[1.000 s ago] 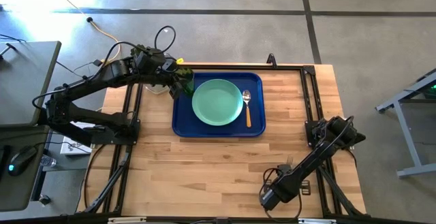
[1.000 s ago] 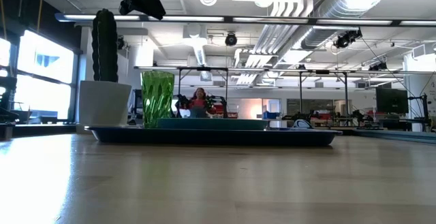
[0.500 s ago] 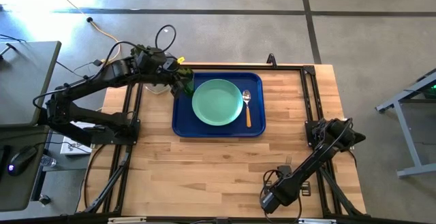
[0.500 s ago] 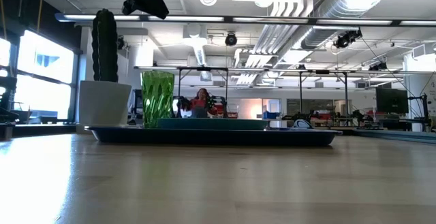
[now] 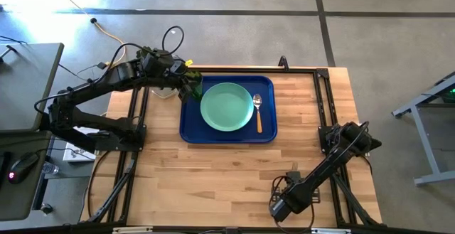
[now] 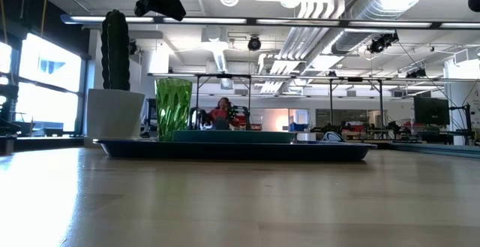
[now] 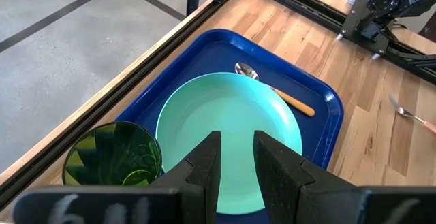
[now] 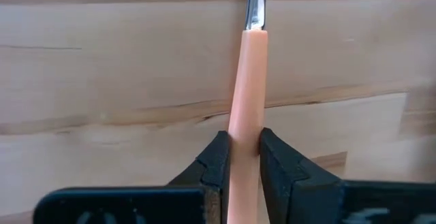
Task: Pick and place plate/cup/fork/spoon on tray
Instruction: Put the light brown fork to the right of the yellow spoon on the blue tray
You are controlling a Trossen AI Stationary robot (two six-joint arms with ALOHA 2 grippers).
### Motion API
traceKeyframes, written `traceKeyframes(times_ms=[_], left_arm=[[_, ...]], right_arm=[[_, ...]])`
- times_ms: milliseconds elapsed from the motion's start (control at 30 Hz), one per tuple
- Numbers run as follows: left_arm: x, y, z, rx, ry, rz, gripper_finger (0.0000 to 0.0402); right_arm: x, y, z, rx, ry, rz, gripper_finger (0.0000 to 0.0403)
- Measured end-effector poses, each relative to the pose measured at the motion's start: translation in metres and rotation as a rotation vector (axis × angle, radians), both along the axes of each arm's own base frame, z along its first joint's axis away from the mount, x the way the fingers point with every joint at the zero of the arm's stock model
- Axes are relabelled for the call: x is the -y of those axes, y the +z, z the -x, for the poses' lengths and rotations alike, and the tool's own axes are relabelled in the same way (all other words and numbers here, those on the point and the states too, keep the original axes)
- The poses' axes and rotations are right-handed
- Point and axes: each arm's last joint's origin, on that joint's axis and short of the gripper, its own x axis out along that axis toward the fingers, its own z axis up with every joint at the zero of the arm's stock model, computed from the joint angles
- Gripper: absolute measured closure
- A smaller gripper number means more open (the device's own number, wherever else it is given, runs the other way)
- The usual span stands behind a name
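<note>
The dark blue tray lies at the table's far middle. On it rest the mint-green plate, the spoon at the plate's right, and the green cup upright in the tray's far left corner. My left gripper hangs open above the tray, beside the cup, holding nothing. Near the table's near right corner my right gripper is shut on the fork. The fork's tines show in the left wrist view. My right gripper pinches the fork's pinkish-orange handle between its two fingers, partway along it. The fingers come steeply from above and lie across the handle, and the metal neck points away from them. Whether the fork is clear of the wood, I cannot tell.
A cactus in a white pot stands just beyond the tray's left end, close to the cup. A black frame rail runs along the table's right side. Bare wood spreads over the near half.
My right gripper has tipped a little over the near right of the table, keeping its hold on the fork's handle. The left arm and the things on the tray have kept still.
</note>
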Motion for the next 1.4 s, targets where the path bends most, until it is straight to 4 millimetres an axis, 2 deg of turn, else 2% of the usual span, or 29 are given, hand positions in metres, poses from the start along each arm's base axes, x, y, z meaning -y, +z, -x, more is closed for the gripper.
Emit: traceKeyframes(times_ms=[233, 700, 1000, 1300, 1400], left_arm=[[0.000, 0.000, 0.000, 0.000, 0.000, -0.001, 0.0326], [0.000, 0.000, 0.000, 0.000, -0.001, -0.001, 0.0326], [0.000, 0.000, 0.000, -0.001, -0.001, -0.001, 0.0326], [0.000, 0.000, 0.000, -0.001, -0.001, -0.002, 0.0326], [0.000, 0.000, 0.000, -0.011, -0.018, -0.020, 0.0326]], right_arm=[[0.004, 0.007, -0.009, 0.052, 0.008, 0.034, 0.0364], [0.005, 0.007, -0.013, 0.091, 0.008, 0.038, 0.0364], [0.011, 0.022, -0.029, 0.173, 0.016, 0.111, 0.0364], [0.021, 0.033, -0.040, 0.203, -0.002, 0.164, 0.0401], [0.023, 0.033, -0.043, 0.199, -0.018, 0.160, 0.0396]])
